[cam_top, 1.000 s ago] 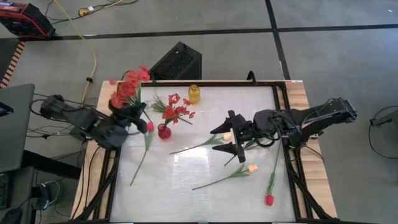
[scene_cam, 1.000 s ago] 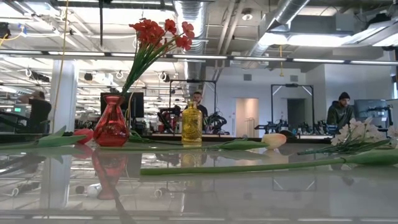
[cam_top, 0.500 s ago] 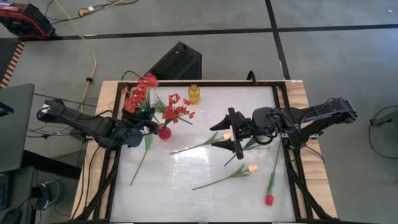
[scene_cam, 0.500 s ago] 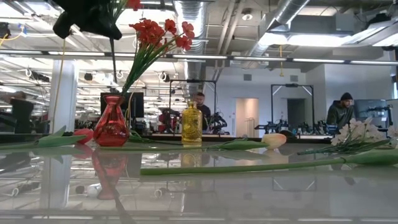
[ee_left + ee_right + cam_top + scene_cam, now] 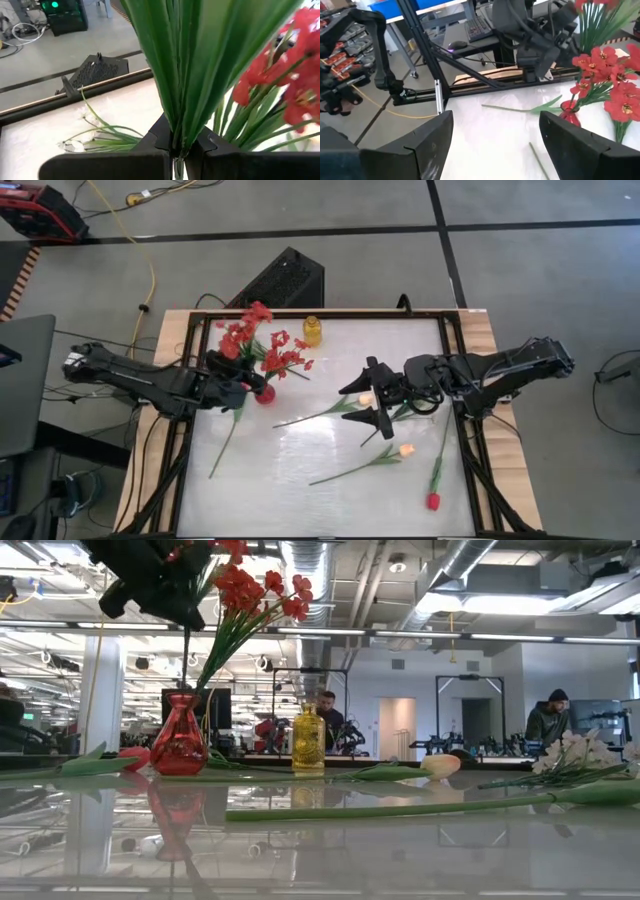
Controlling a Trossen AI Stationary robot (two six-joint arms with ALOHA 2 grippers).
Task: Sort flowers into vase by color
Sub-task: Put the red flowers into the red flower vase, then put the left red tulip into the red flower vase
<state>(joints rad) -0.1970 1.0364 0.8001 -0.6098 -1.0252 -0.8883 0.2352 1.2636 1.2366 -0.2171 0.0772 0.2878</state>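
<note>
Left tool (image 5: 235, 387) pinching a red spray (image 5: 243, 333) by its stems just above the red vase (image 5: 264, 391), at the desk's (image 5: 300, 470) ten o'clock, right tool (image 5: 374, 400) spread wide over a cream tulip (image 5: 366, 398) near centre, red tulip (image 5: 433, 501) at five o'clock.

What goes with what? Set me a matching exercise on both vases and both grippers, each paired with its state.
1. red vase
2. yellow vase
3. left gripper
4. right gripper

a. open over a cream tulip
b. empty
c. shut on the raised spray
d. holds the standing spray

Pairs: 1-d; 2-b; 3-c; 4-a
</note>
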